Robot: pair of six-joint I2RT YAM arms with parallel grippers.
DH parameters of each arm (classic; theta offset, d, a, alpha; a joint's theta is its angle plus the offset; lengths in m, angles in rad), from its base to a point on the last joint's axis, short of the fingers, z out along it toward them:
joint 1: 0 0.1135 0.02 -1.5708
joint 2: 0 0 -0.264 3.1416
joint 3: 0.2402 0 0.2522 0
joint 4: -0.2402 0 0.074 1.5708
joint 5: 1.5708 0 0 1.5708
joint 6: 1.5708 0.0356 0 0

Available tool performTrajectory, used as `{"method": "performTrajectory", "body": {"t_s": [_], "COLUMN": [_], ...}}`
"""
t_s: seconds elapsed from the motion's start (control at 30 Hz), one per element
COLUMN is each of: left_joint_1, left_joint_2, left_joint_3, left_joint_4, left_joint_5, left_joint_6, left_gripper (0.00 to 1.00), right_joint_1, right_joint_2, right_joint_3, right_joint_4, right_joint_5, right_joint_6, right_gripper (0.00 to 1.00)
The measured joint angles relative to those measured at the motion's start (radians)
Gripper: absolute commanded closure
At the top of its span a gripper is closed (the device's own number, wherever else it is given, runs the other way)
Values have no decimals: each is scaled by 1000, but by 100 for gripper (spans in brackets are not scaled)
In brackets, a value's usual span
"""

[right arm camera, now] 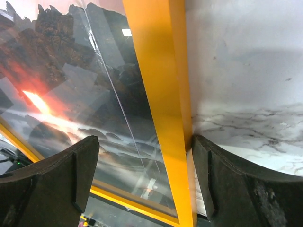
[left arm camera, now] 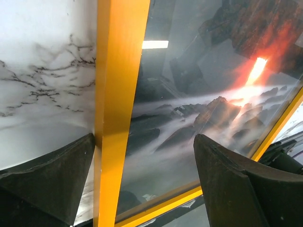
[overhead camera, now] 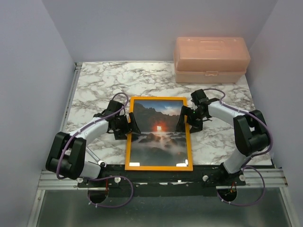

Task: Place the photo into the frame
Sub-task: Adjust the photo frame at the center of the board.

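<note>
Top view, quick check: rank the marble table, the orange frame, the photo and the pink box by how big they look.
1. marble table
2. frame
3. pink box and photo: they cover about the same area, too close to rank. The box also stands farther back, so its real size is unsure.

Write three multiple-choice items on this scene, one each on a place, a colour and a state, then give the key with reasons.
1. Where on the table is the pink box? A. near left corner B. far right corner C. centre
2. What colour is the frame? A. black B. orange C. white
3. How does the photo lie? A. rolled up B. face down C. flat inside the frame, image up
Key: 1 B, it sits at the far edge on the right; 2 B, its rails are bright orange; 3 C, the sunset scene shows within the rails.
</note>
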Motion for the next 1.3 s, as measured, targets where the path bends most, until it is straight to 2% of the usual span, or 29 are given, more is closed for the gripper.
{"method": "performTrajectory", "body": {"t_s": [0.37, 0.6, 0.77, 0.83, 1.0, 1.1, 1.3], "left_joint_1": [10, 20, 24, 23, 7, 3, 3], "left_joint_2": [185, 251, 262, 258, 200, 107, -161], "left_joint_3": [160, 228, 240, 241, 234, 234, 232], "left_joint_4": [21, 11, 7, 6, -15, -58, -107], "left_joint_5": [52, 51, 50, 46, -37, -107, -255], "left_joint_6": [-16, -16, -15, -14, -11, -11, -3], "left_gripper": [16, 13, 2, 2, 2, 2, 1], "right_joint_1": [-115, -127, -129, -129, -112, -103, -100], "right_joint_2": [120, 125, 119, 119, 111, 81, -158], "right_joint_3": [141, 140, 132, 134, 143, 142, 78], "right_joint_4": [16, 42, 51, 50, 39, 30, 52], "right_joint_5": [-39, -42, -44, -41, 7, 79, 239], "right_joint_6": [-8, -6, -5, -3, -3, -9, -20], "right_gripper": [15, 14, 10, 8, 1, 0, 0]}}
